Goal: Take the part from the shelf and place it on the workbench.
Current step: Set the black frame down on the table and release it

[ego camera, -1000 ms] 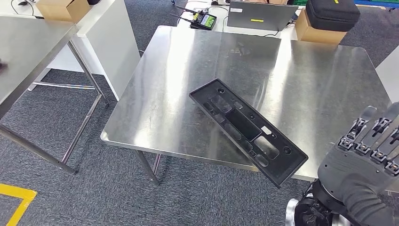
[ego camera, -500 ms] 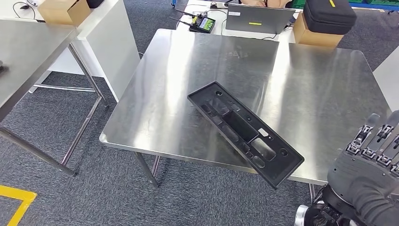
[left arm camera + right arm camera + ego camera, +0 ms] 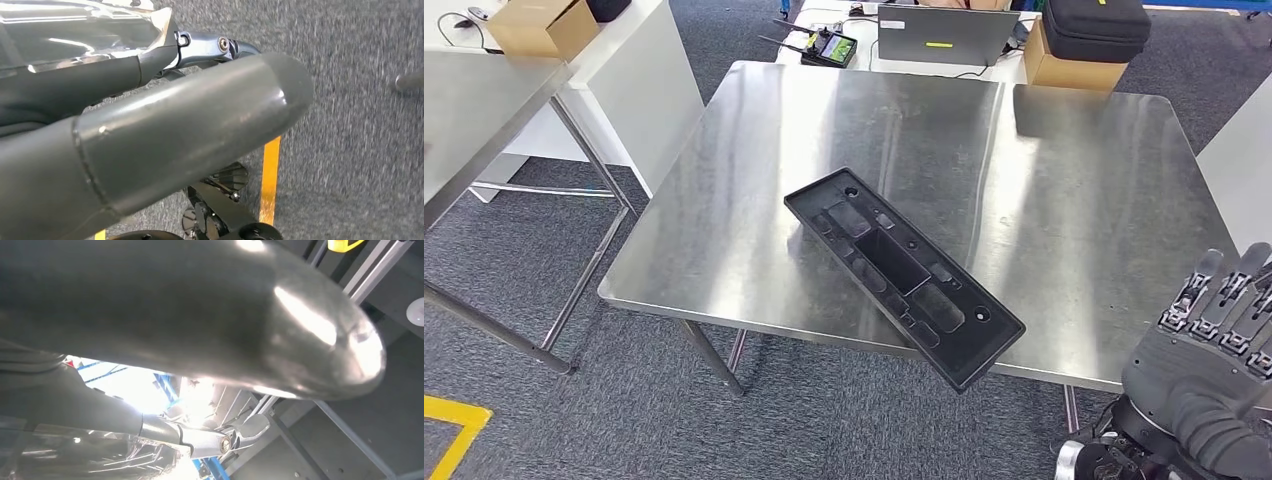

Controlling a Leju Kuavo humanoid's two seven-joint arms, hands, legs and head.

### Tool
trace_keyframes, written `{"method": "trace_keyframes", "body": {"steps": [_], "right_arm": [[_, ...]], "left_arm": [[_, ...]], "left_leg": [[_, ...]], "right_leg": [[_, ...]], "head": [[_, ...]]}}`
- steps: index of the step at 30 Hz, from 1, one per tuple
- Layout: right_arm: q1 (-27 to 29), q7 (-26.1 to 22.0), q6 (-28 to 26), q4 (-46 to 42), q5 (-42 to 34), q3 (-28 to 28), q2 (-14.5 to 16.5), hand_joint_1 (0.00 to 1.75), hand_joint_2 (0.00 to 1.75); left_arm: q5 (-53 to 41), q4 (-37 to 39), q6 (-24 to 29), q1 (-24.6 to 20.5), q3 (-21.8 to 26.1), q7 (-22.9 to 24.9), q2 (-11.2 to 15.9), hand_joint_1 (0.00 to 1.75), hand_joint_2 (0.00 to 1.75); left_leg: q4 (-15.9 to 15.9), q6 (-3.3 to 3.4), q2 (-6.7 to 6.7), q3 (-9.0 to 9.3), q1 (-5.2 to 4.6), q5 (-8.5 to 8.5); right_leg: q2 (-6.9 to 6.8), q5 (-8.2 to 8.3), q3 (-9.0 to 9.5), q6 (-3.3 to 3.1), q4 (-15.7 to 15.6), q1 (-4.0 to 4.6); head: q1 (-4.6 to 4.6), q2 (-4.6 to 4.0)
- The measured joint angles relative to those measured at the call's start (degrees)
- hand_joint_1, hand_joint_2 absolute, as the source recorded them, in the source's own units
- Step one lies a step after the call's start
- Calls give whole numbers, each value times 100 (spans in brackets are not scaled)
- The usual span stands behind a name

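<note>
**Part is down; check how it sits before leaving it**

The black plastic part (image 3: 902, 275) lies on the steel counter (image 3: 754, 210), flat side down with its moulded pockets facing up. It sits at a diagonal, and its near corner reaches over the front edge of the counter, so a small piece of it has no support under it.

My right hand (image 3: 1209, 345) is apart from the part, off the near right corner of the counter. It holds nothing and the fingers are stretched and a little separated. My left hand (image 3: 150, 135) I see in the left wrist view above the carpet; it seems to carry nothing, but I cannot tell how its fingers lie.

I judge the placing almost complete. To do it well, I should draw the right arm away from the part without brushing the overhanging corner, because a light touch there can turn or tip it. If the task wants a secure position, I should push the part further onto the counter.
</note>
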Motion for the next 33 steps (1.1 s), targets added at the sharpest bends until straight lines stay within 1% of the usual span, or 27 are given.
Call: {"method": "trace_keyframes", "body": {"steps": [1,2,3,4,6,8,9,11,12,13,14,15,16,17,18,19,20,22,23,24,25,27,28,29,30,32,33], "right_arm": [[1,-1,0,2,5,-8,0,0,0],[1,-2,0,4,10,-13,0,0,0],[2,-3,0,8,17,-18,0,0,0],[4,-4,0,14,23,-23,0,0,0],[3,-5,1,29,36,-36,0,0,0],[1,-5,0,41,44,-44,-1,0,0],[0,-5,-1,47,45,-46,-2,0,0],[3,-5,-5,67,48,-52,-2,0,0],[7,-5,-7,79,49,-56,-2,0,0],[11,-5,-9,92,50,-60,-2,0,0],[11,-5,-9,103,54,-63,-3,0,0],[7,-5,-10,111,57,-65,-3,0,0],[-1,-5,-11,120,61,-65,-4,0,0],[-9,-4,-12,129,64,-66,-4,0,0],[-15,-2,-13,137,64,-66,-4,0,0],[-19,1,-14,145,65,-68,-5,0,0],[-19,2,-14,153,65,-70,-7,0,0],[-28,3,-15,164,65,-74,-10,0,0],[-34,3,-16,168,64,-74,-11,0,0],[-40,3,-18,172,64,-73,-11,0,0],[-44,3,-23,175,64,-73,-11,0,0],[-43,3,-38,187,64,-72,-11,0,0],[-43,3,-46,196,64,-72,-11,0,0],[-43,3,-53,204,64,-72,-11,0,0],[-43,3,-60,210,64,-72,-11,0,0],[-44,2,-72,214,65,-72,-11,0,0],[-46,1,-79,215,65,-72,-11,0,0]], "left_arm": [[0,-2,-5,-4,5,3,7,0,0],[0,-4,-6,-10,8,6,11,0,0],[0,-7,-5,-16,11,10,16,0,0],[0,-9,-4,-19,15,13,20,0,0],[1,-9,-2,-16,37,17,15,0,0],[5,-9,-4,-15,61,20,7,0,0],[9,-9,-6,-16,68,20,2,0,0],[15,-9,-15,-13,84,20,-4,0,0],[16,-9,-21,-9,93,21,-8,0,0],[19,-9,-31,-4,101,21,-12,0,0],[21,-8,-43,-1,107,21,-14,0,0],[28,-8,-56,2,111,21,-16,0,0],[40,-7,-77,3,113,20,-17,0,0],[52,-7,-95,3,116,18,-19,0,0],[63,-7,-109,2,119,15,-19,0,0],[71,-7,-124,2,126,12,-19,0,0],[77,-7,-138,4,134,7,-19,0,0],[90,-7,-166,11,153,-1,-19,0,0],[96,-6,-182,15,158,-4,-21,0,0],[100,-5,-193,18,163,-8,-24,0,0],[103,-5,-204,19,169,-12,-26,0,0],[104,-4,-223,22,195,-20,-26,0,0],[104,-4,-230,23,209,-22,-26,0,0],[106,-4,-236,23,220,-24,-26,0,0],[108,-4,-240,23,227,-26,-26,0,0],[114,-4,-250,17,235,-32,-26,0,0],[115,-4,-254,12,238,-36,-26,0,0]], "left_leg": [[-406,110,-8,237,-60,135],[-748,187,2,436,-110,239],[-972,234,15,563,-153,294],[-1072,252,30,612,-183,307],[-1127,226,48,620,-182,362],[-1219,212,55,635,-143,443],[-1257,210,60,633,-119,481],[-1266,218,65,588,-118,517],[-1264,213,66,564,-117,530],[-1262,203,66,544,-114,543],[-1258,191,65,530,-108,554],[-1252,176,64,522,-101,563],[-1243,156,62,518,-96,569],[-1230,130,59,513,-104,573],[-1219,99,57,506,-112,579],[-1212,65,56,498,-120,590],[-1214,27,54,490,-121,608],[-1198,-42,39,456,-94,609],[-1108,-76,28,411,-77,515],[-908,-105,17,329,-62,343],[-596,-135,9,212,-46,107],[155,-189,9,-35,-23,-314],[375,-207,10,-81,-11,-400],[390,-219,10,-25,3,-381],[155,-225,11,156,18,-259],[-674,-234,-6,688,43,37],[-1006,-220,-23,877,43,133]], "right_leg": [[5,3,0,-5,0,21],[8,7,-1,-8,1,54],[5,8,-3,-5,3,68],[-2,12,-7,2,2,74],[-19,21,-19,29,6,86],[-22,-81,-105,52,155,90],[-21,-222,-214,51,390,85],[-19,-578,-513,58,1101,34],[-20,-700,-629,84,1408,8],[-21,-738,-657,131,1539,-20],[-22,-689,-573,196,1446,-49],[-25,-563,-371,268,1121,-81],[-30,-430,-119,325,674,-112],[-28,-312,92,348,280,-119],[-25,-232,239,335,3,-122],[-20,-202,293,298,-117,-112],[-12,-176,290,250,-120,-89],[-12,-118,273,155,-140,-112],[-16,-82,257,99,-152,-131],[-21,-50,236,50,-165,-154],[-28,-25,214,16,-165,-157],[-39,18,156,-16,-163,-144],[-42,39,129,-13,-160,-139],[-42,58,105,-2,-156,-140],[-41,76,88,14,-149,-146],[-38,100,63,57,-120,-142],[-37,115,49,83,-105,-129]], "head": [[2,-1],[7,0],[7,1],[8,0],[6,0],[15,-1],[25,0],[39,0],[41,1],[40,1],[41,1],[42,1],[42,0],[42,0],[37,0],[33,-1],[28,0],[28,0],[20,0],[8,0],[-3,0],[-17,-1],[-15,-1],[-17,-1],[-17,-1],[-20,-1],[-15,-1]]}}
